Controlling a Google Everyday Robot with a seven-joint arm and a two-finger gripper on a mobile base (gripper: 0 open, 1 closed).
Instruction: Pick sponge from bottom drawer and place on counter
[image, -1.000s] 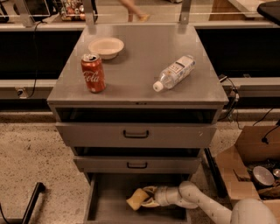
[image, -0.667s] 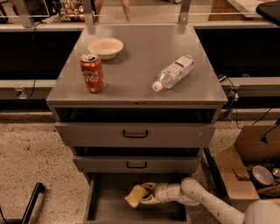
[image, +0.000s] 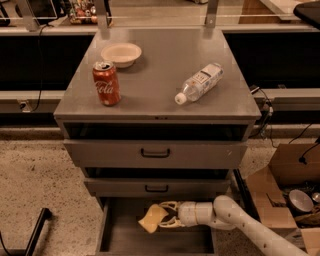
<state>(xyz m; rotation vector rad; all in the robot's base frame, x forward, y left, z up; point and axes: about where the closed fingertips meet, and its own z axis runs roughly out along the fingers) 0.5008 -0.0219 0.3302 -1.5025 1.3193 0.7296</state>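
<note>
The pale yellow sponge (image: 152, 218) is in the open bottom drawer (image: 125, 240), held tilted well above its grey floor. My gripper (image: 165, 215) reaches into the drawer from the right and is shut on the sponge's right side; its white fingers (image: 168, 205) wrap above and below it. My white arm (image: 235, 220) runs off toward the lower right. The counter (image: 155, 75) is the grey metal top of the cabinet, above the two drawers with black handles.
On the counter stand a red cola can (image: 106, 83) at the left, a white bowl (image: 121, 54) behind it, and a plastic bottle (image: 199, 83) lying on its side at the right. A cardboard box (image: 282, 192) sits on the floor right of the cabinet.
The sponge has risen well off the drawer floor in my gripper and shifted a little left. The items on the counter have not moved.
</note>
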